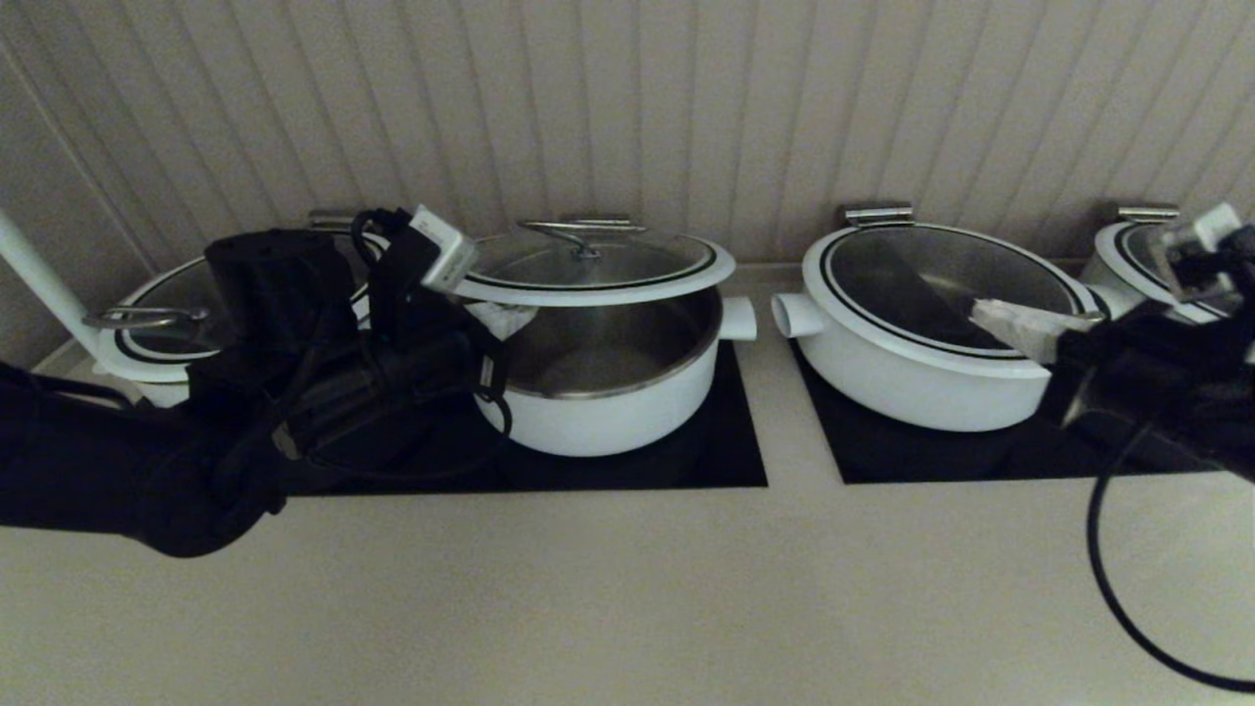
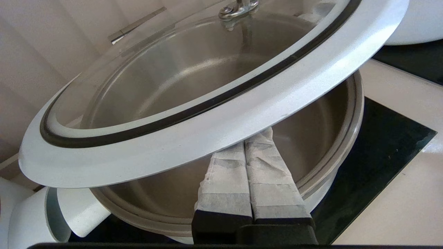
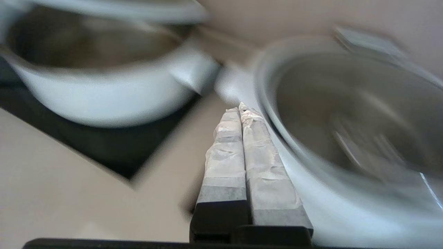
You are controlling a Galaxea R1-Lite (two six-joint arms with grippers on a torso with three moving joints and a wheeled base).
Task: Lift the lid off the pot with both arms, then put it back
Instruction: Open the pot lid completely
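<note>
The glass lid [image 1: 588,265] with white rim and steel hook handle hangs raised and tilted over the white pot [image 1: 608,402], whose steel inside shows beneath it. My left gripper [image 1: 510,319] is shut, fingers pressed together, and reaches under the lid's left rim from below; in the left wrist view the fingers [image 2: 225,173] pass under the lid rim [image 2: 207,128], over the pot's rim [image 2: 346,138]. My right gripper [image 1: 985,319] is shut and empty, away from the lid, over the wider pot on the right. It shows in the right wrist view [image 3: 240,109], with the pot [image 3: 97,93] beyond.
A wider, shallower white pot [image 1: 912,382] with its lid stands on the right black cooktop [image 1: 882,461]. Another lidded pot [image 1: 147,343] is at the far left and one [image 1: 1128,255] at the far right. The ribbed wall is close behind. The counter front [image 1: 627,588] is bare.
</note>
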